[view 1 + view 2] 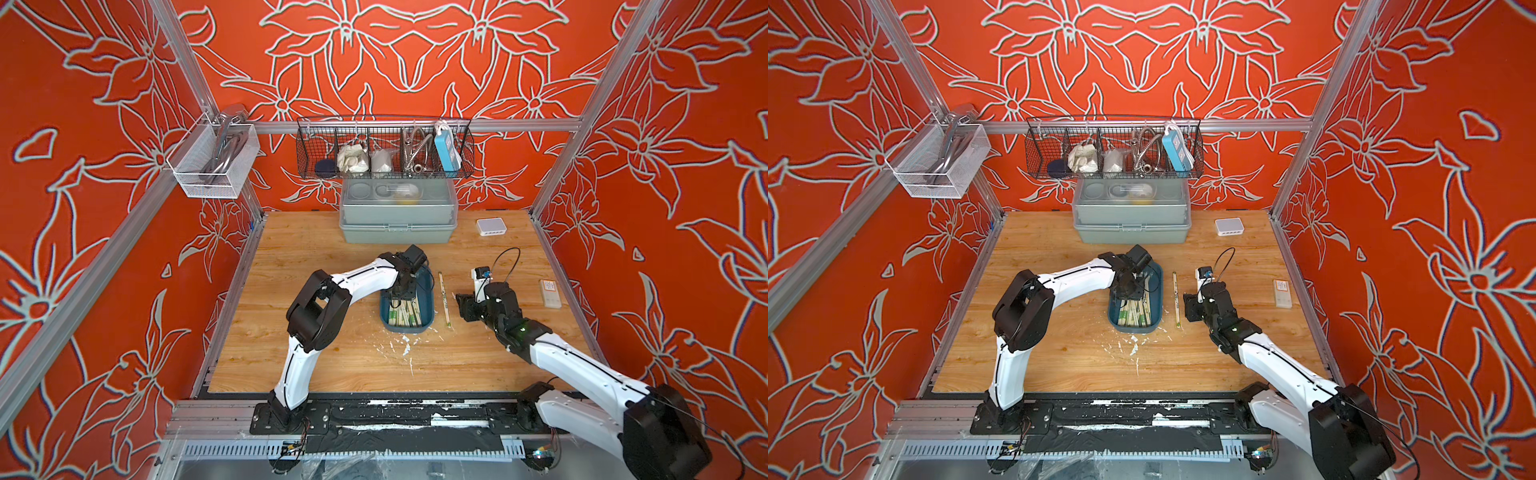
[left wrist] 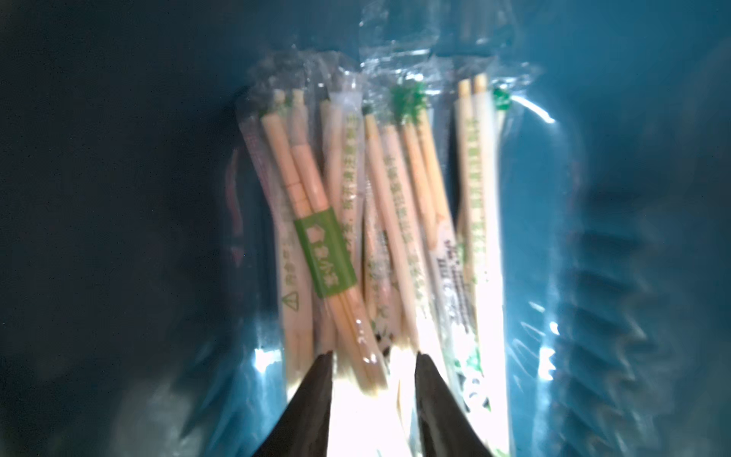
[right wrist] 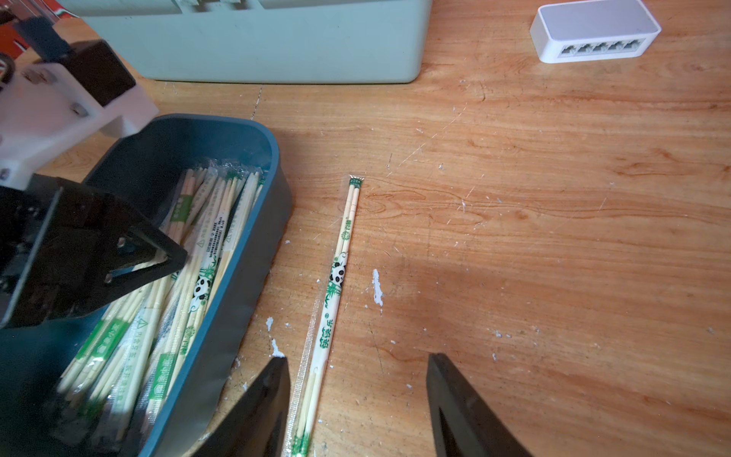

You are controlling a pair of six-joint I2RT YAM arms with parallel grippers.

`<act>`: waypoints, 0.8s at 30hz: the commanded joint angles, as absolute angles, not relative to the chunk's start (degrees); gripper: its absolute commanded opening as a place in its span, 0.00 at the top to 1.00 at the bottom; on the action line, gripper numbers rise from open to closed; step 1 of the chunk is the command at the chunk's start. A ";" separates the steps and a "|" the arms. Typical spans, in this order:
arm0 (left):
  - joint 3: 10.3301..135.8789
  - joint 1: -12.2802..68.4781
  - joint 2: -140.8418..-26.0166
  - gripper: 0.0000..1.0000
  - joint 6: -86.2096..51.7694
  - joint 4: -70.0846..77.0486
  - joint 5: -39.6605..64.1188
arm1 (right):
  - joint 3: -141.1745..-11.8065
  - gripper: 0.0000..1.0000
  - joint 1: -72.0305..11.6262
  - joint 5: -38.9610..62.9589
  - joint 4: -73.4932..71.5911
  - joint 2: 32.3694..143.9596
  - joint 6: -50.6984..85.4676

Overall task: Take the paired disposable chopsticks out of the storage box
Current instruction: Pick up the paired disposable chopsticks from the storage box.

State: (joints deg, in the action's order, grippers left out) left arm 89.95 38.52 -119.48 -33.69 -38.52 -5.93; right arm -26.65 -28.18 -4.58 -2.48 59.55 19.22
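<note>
Both parted: left gripper [image 2: 374,358] narrowly astride chopsticks [image 2: 324,253] in storage box [image 2: 593,198] (right gripper [image 3: 356,357] wider).

Both top views bright, evenly lit; the red flower-patterned walls [image 1: 83,249] bow at the edges. Left wrist view blurred — glare, perhaps overexposure, whitens the clear-wrapped pale wooden chopsticks [image 2: 395,198]. Right wrist view sharp, soft shadow across the light-brown wooden tabletop [image 3: 514,296].

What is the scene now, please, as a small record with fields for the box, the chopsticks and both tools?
storage box: dark blue, on the wooden table
pairs in box: many, wrapped
pair outside: one wrapped, flat on the table beside the box
left tool: inside the box, jaws apart over the pairs
right tool: open, low over the table near the pair outside
</note>
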 commanded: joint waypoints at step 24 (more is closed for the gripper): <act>89.69 38.03 -118.62 0.80 -32.98 -40.21 -7.56 | -30.54 0.40 -28.59 -5.19 -0.09 63.45 19.86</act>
State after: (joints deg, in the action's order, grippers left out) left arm 90.02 38.24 -120.55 -33.41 -38.52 -6.37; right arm -28.36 -28.18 -4.54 -1.26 63.05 19.64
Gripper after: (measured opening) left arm 0.198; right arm 0.600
